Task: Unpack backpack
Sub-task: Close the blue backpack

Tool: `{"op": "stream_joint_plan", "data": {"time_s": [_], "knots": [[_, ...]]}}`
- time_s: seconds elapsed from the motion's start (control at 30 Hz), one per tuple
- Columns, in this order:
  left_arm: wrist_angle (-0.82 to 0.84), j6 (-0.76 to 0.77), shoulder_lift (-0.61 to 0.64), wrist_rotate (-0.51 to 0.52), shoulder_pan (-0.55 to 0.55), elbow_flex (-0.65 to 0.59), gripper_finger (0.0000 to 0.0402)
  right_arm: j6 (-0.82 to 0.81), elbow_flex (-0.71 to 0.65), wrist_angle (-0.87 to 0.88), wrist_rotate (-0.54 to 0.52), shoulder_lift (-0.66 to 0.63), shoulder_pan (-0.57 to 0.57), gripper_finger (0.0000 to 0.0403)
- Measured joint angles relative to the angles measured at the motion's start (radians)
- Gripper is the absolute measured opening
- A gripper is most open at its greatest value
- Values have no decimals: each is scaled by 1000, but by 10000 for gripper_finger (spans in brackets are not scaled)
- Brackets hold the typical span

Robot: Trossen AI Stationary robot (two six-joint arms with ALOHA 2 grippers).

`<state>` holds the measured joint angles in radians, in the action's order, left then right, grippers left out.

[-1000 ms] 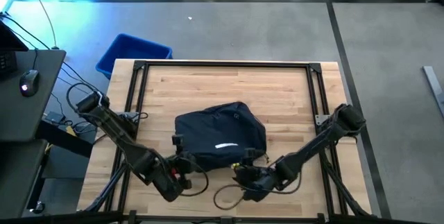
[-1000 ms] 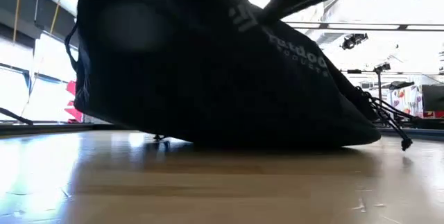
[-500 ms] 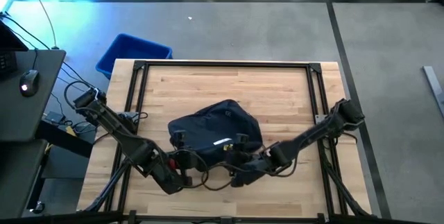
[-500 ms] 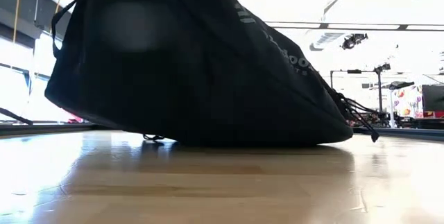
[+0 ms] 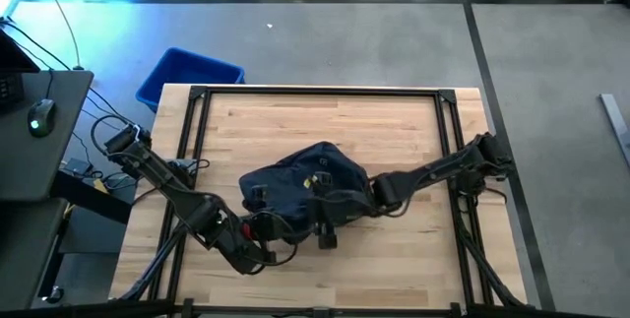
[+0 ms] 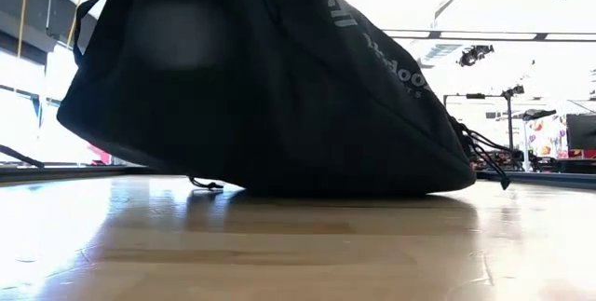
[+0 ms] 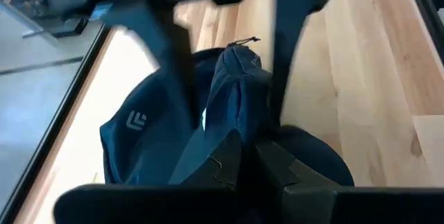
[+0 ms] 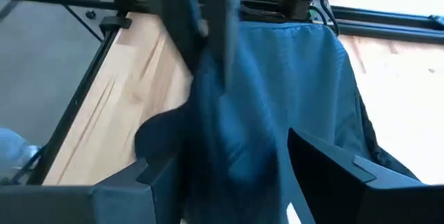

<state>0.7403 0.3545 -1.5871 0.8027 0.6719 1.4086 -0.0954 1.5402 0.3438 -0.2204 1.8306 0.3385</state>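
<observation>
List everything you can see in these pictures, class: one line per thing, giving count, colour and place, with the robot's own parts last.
backpack: one, dark navy, at about the middle of the table, its near side held up.
table: one, light wood with a black frame, fills the middle of the high view.
bin: one, bright blue, on the floor off the table's far left corner.
desk: one, dark, left of the table, carrying a computer mouse.
left gripper: one, black, shut on a fold of the backpack at its near left edge.
right gripper: one, black, fingers open either side of the backpack's fabric, over its right part.
</observation>
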Motion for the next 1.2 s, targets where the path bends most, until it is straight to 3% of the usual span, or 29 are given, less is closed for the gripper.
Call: {"op": "stream_joint_plan", "data": {"time_s": [0.1, 0.27, 0.33, 0.5, 0.73, 0.87, 1.07, 1.2], "knots": [[-18, -32, 0, 5, -8, 1, 0, -15, 0, -22, 31, 10, -15, 175], [2, -82, 0, 43, -13, 51, 0, -81, 0, -41, 41, 11, -19, 38], [28, -107, -1, 79, -12, 90, 0, -108, 0, -68, 33, 1, -20, 12], [78, -252, 4, 213, -12, 219, 1, -175, 59, -110, 6, -45, -67, 3], [111, -408, 8, 467, -6, 410, 1, -180, 216, -89, -135, -84, -182, 1], [144, -418, 10, 546, -5, 462, 1, -140, 265, -83, -79, -84, -243, 1], [155, -385, 20, 527, -5, 464, 1, -99, 264, -5, 51, -82, -258, 0], [171, -353, 20, 429, -14, 464, 7, -60, 264, 115, 95, -74, -224, 0]]}}
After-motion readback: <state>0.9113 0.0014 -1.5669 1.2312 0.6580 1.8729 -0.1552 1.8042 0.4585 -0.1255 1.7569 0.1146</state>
